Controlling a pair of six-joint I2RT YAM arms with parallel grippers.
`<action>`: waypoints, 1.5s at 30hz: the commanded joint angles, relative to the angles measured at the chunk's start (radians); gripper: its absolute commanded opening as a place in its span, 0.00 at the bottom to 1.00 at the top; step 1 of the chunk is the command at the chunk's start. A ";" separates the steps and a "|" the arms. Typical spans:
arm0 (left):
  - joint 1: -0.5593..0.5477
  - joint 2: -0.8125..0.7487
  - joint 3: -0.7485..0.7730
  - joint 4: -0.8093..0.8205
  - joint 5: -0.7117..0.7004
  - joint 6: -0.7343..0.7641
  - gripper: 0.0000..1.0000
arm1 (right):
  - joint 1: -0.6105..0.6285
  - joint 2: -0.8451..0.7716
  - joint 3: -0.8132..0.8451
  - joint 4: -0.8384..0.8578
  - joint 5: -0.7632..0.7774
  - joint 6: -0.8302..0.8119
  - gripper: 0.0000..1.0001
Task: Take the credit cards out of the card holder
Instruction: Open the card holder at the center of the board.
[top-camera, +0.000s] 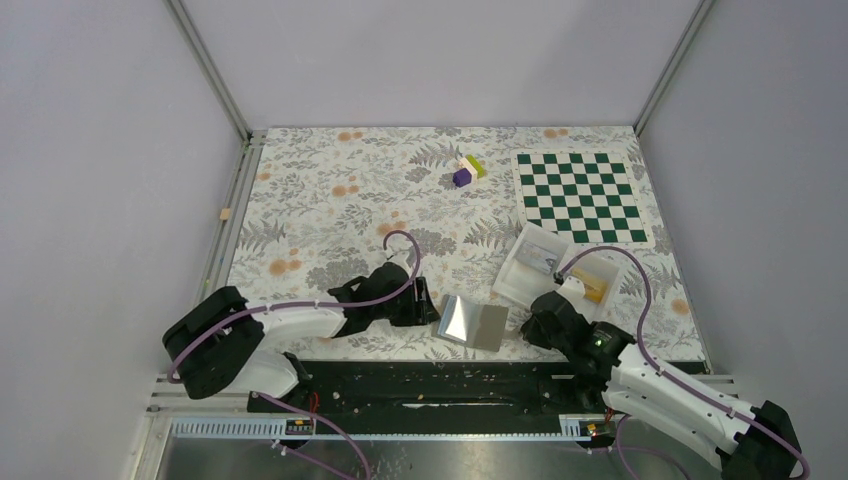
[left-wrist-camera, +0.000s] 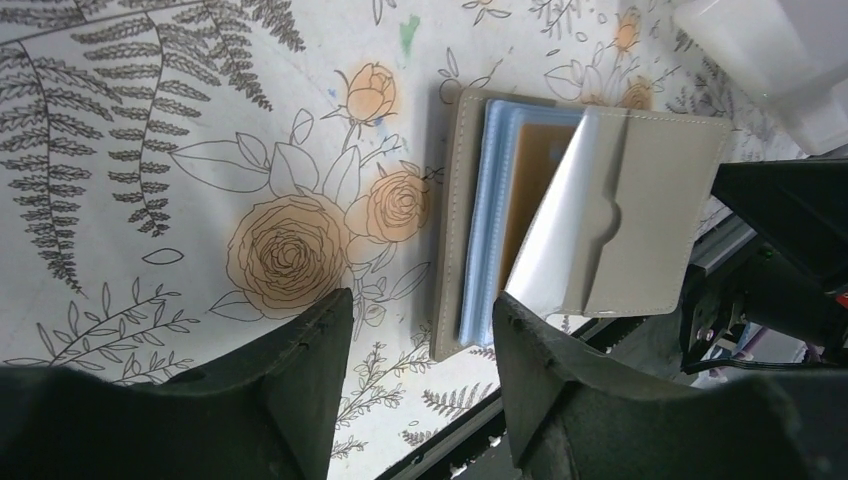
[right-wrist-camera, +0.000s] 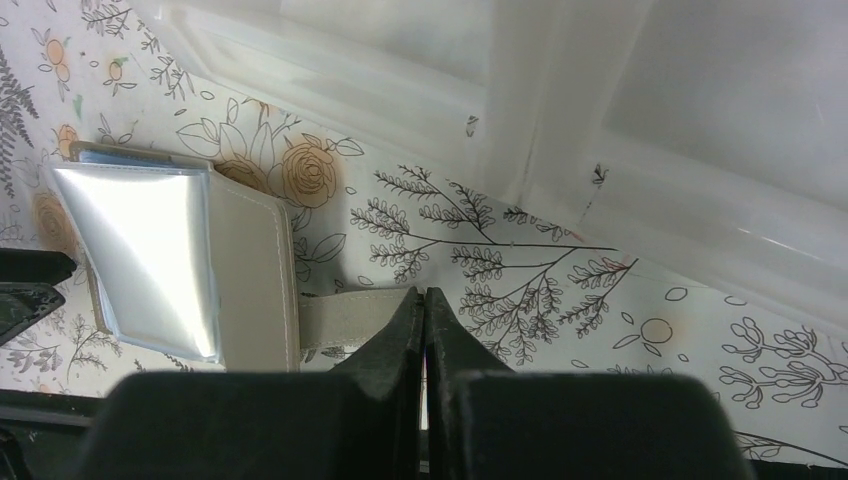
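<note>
The card holder (top-camera: 475, 323) lies open on the floral cloth near the front edge, grey outside with light blue sleeves. In the left wrist view the card holder (left-wrist-camera: 455, 220) shows a tan card (left-wrist-camera: 535, 170) inside a sleeve, with a clear sleeve (left-wrist-camera: 560, 230) raised over it. My left gripper (top-camera: 428, 305) is open just left of the holder, empty (left-wrist-camera: 420, 310). My right gripper (top-camera: 530, 322) is at the holder's right edge, shut (right-wrist-camera: 423, 295) on its grey strap (right-wrist-camera: 340, 318). A light grey card (top-camera: 540, 260) and a tan card (top-camera: 590, 285) lie in the white tray (top-camera: 510, 278).
The white divided tray (right-wrist-camera: 600, 150) stands right behind the right gripper. A green chessboard mat (top-camera: 580, 197) lies at the back right, small coloured blocks (top-camera: 468, 170) at the back middle. The black rail (top-camera: 450, 375) runs along the table's front edge, close under the holder.
</note>
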 joint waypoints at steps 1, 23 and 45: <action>0.008 0.024 0.008 0.048 0.042 -0.022 0.53 | -0.006 0.000 -0.014 -0.021 0.049 0.041 0.00; 0.010 0.120 0.016 0.276 0.235 -0.016 0.14 | -0.006 -0.029 0.042 -0.002 -0.005 -0.045 0.16; 0.001 0.144 0.031 0.368 0.294 -0.050 0.00 | -0.006 -0.033 0.249 -0.031 -0.109 -0.088 0.54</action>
